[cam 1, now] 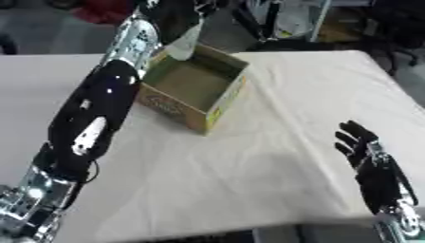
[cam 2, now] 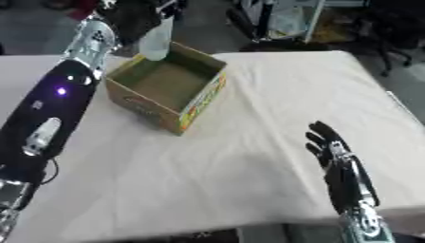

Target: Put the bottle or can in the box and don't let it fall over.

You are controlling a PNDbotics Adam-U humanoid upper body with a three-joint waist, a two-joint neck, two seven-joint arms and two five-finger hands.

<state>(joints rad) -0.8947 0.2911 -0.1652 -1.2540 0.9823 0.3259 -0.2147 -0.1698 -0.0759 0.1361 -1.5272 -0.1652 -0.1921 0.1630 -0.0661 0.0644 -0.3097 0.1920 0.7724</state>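
An open cardboard box (cam 1: 196, 88) with yellow printed sides stands on the white table at upper centre, and nothing shows on its floor. My left arm stretches up from the lower left. My left hand (cam 1: 174, 18) is shut on a pale clear bottle (cam 1: 185, 44), which hangs roughly upright over the box's far left corner, its bottom about level with the rim. My right hand (cam 2: 336, 159) hovers open near the lower right, fingers pointing up, holding nothing.
The white tablecloth (cam 1: 274, 142) covers the table between the box and my right hand. Beyond the far edge are dark chairs, a metal frame (cam 2: 274, 21) and something red (cam 1: 104, 10) on the floor. The table's front edge runs along the bottom.
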